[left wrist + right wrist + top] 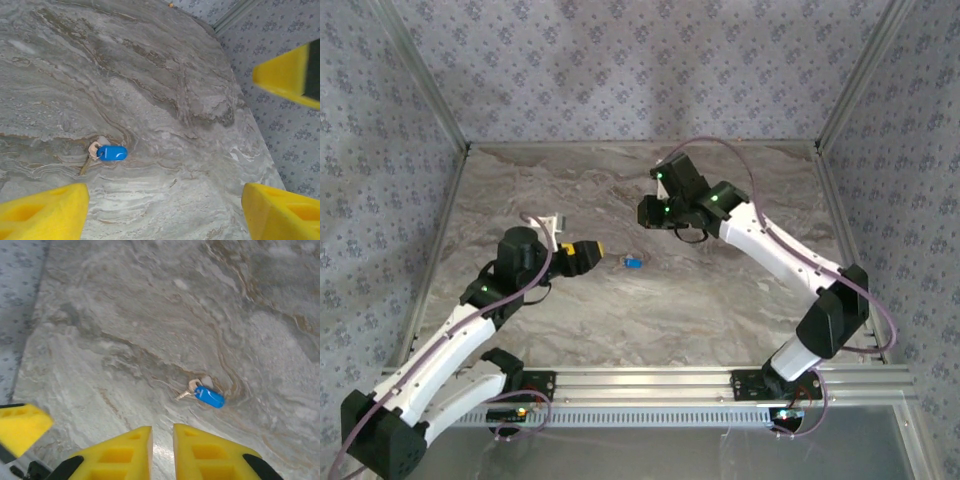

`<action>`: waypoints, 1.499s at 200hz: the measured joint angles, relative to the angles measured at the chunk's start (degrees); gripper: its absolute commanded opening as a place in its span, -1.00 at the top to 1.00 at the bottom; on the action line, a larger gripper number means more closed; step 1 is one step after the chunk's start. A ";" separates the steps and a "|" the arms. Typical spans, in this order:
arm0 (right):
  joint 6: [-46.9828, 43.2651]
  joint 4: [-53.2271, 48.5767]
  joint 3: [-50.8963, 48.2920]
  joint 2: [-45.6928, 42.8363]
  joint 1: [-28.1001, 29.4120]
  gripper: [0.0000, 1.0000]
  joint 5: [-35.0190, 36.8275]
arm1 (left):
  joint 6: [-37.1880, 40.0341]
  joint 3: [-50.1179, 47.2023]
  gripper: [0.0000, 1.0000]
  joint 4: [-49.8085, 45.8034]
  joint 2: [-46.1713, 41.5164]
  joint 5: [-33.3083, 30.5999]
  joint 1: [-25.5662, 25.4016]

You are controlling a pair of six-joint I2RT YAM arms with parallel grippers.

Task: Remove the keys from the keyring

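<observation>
The keys (633,263) lie flat on the marble table (720,300), between my two grippers. They are a bright blue fob (112,153) joined to a small pale metal key (92,150); the keyring linking them is too small to make out clearly. My left gripper (588,252) hovers just left of them, open wide, its yellow fingers (45,210) far apart with bare table between. My right gripper (648,212) hangs behind the keys (210,397). Its yellow fingers (120,455) stand a narrow gap apart with nothing between them.
Patterned fabric walls enclose the table on three sides, with metal frame posts (845,90) at the corners. A slotted aluminium rail (720,385) runs along the near edge. One yellow finger of the right gripper (285,75) shows in the left wrist view.
</observation>
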 measured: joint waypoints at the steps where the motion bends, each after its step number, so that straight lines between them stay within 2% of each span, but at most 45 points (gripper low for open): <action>1: 0.22 0.11 -0.28 0.17 0.02 0.40 0.13 | 0.02 -0.11 -0.61 -0.02 -0.15 -0.04 0.00; 18: 0.33 1.22 -3.02 2.89 0.46 0.22 0.61 | -0.17 -1.90 -0.61 -0.13 -2.03 -0.72 0.00; 60: 0.50 1.51 -2.73 13.86 2.43 0.21 3.52 | -1.36 -5.75 -0.62 -2.97 -6.69 -2.19 0.00; 108: -3.39 -2.93 9.66 25.83 5.33 0.08 5.29 | -4.76 -11.65 -0.64 -7.06 -14.80 -4.79 0.00; 157: -7.96 -10.08 20.68 34.53 6.97 0.11 6.38 | -7.85 -15.26 -0.65 -11.37 -21.18 -6.29 0.00; 210: -10.58 -16.63 26.47 40.15 7.50 0.08 7.39 | -8.50 -15.37 -0.65 -12.46 -21.59 -7.10 0.00; 300: -12.96 -21.59 32.24 45.13 8.31 0.08 8.11 | -9.09 -15.98 -0.66 -13.07 -22.40 -7.54 0.00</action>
